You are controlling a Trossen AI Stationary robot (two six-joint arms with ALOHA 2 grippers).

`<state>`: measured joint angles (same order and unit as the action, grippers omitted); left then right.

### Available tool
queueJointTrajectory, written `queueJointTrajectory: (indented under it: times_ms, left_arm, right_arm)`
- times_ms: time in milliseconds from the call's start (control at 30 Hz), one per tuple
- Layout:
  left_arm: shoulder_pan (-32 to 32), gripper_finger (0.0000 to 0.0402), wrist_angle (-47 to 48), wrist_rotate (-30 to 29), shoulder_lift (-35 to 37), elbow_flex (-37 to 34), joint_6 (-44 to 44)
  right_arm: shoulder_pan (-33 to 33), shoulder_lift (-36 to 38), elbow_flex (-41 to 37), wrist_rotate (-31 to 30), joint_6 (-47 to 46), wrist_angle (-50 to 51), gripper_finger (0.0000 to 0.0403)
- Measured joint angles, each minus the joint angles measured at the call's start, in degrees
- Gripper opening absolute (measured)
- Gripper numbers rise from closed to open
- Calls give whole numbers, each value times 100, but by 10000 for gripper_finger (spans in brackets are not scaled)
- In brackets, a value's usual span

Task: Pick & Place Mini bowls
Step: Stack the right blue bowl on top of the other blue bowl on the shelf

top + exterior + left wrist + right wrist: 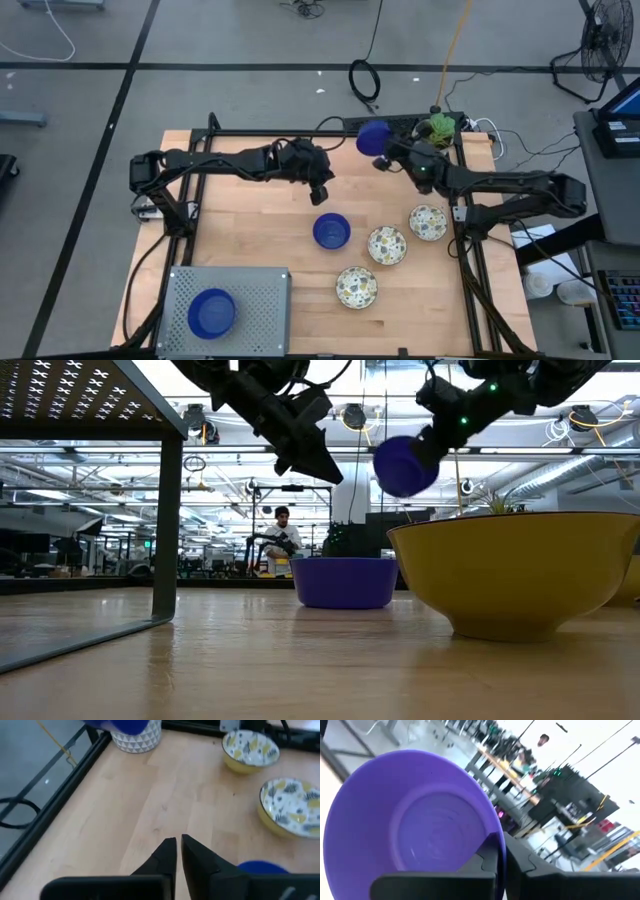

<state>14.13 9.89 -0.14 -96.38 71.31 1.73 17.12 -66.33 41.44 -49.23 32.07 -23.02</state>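
Note:
My right gripper [383,155] is raised over the table's far side, shut on a deep blue mini bowl [372,138] that is tipped on its side [405,465]. My left gripper [177,847] hovers shut, holding nothing, just beyond a second blue bowl [331,230] that stands on its base on the wood. Three speckled cream bowls [387,245], [428,222], [356,287] stand to that bowl's right and near side. Another blue bowl [211,312] sits on the grey perforated platform [260,290] at the near left. My right gripper pinches the blue bowl's rim [492,837], one finger inside the bowl and one outside. The fingers point about level. The bowl is lifted clear of the table, turned on edge with its hollow facing back toward the wrist.
A white pot with a green plant [438,127] stands at the far right corner, to the right of the held bowl. A black frame rail [465,250] runs along the table's right edge. Bare wood lies between the platform and the bowls.

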Motion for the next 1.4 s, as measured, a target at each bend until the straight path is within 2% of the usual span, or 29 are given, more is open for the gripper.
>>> queueJointTrajectory:
  times_ms: [133,333,500,700,900,1033,1167,1300,1400]
  left_arm:
    - [12,97,-492,-16,0,0,156]
    - [11,208,-1467,-280,0,0,-575]
    - [8,257,-1981,-764,0,0,-955]
    - [7,270,-1956,-1761,0,0,-1327]
    - [-30,271,-1869,-2590,50,0,-1409]
    - [-174,271,-1624,-2689,358,0,-1408]
    - [-362,271,-889,-2729,917,0,-1524]
    - [-471,271,-182,-2841,1442,7,-1109]
    - [-479,271,109,-2841,1578,4,-864]
  right_arm:
    - [2,-77,1,380,166,-484,0]
    - [0,-339,1,595,331,-1188,0]
    - [2,-604,1,601,480,-1572,0]
    - [2,-680,1,583,699,-1662,0]
    - [2,-678,1,614,1400,-2353,0]
    - [2,-679,3,894,1518,-2464,0]
    - [0,-675,3,919,1525,-2586,0]
    - [2,-677,1,1463,1293,-2739,0]
    - [0,-707,3,1897,1103,-3070,0]
